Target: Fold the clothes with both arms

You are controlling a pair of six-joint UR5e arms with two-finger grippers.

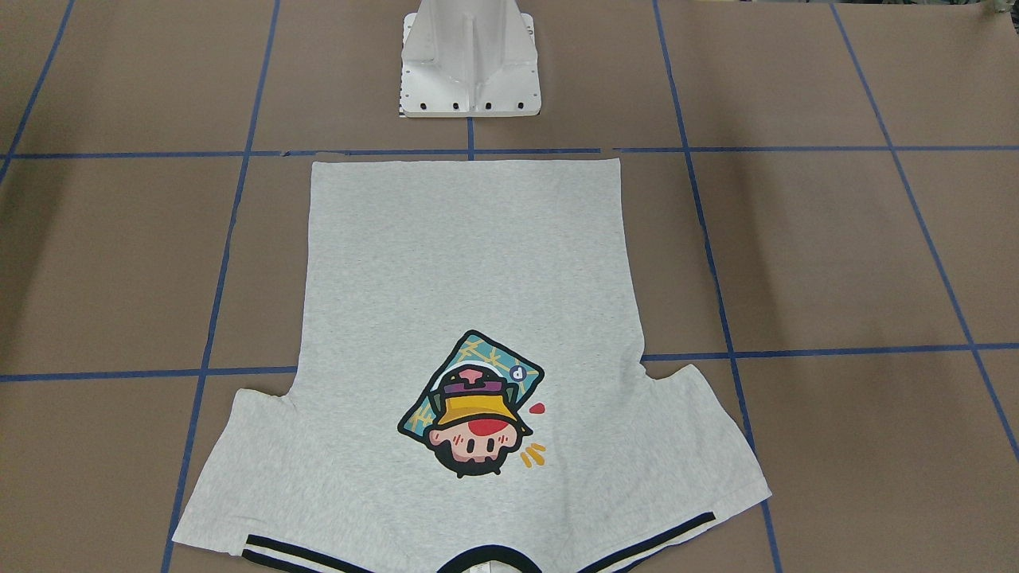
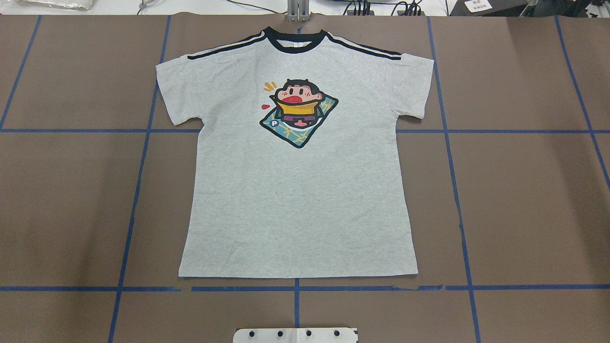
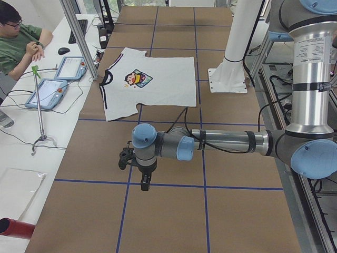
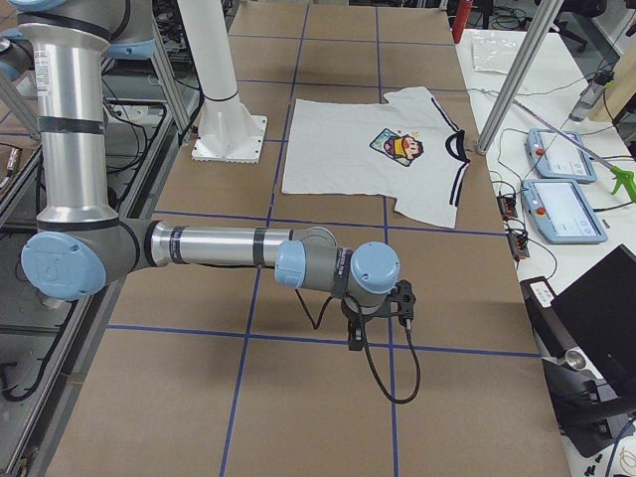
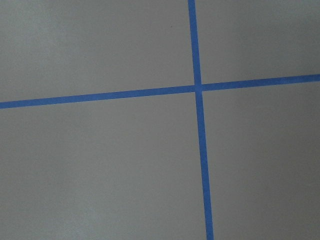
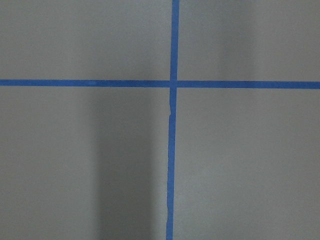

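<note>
Overhead looks down from behind the pedestal (image 2: 295, 335); the front view faces it across the table (image 2: 524, 214); both share the shirt (image 2: 295, 205); side views look along from each end; wrist cameras sit close over tape (image 5: 201, 150).

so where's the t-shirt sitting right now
In the overhead view the T-shirt lies flat, print up, in the middle of the table, its hem toward the white pedestal and its collar near the far edge.
</note>
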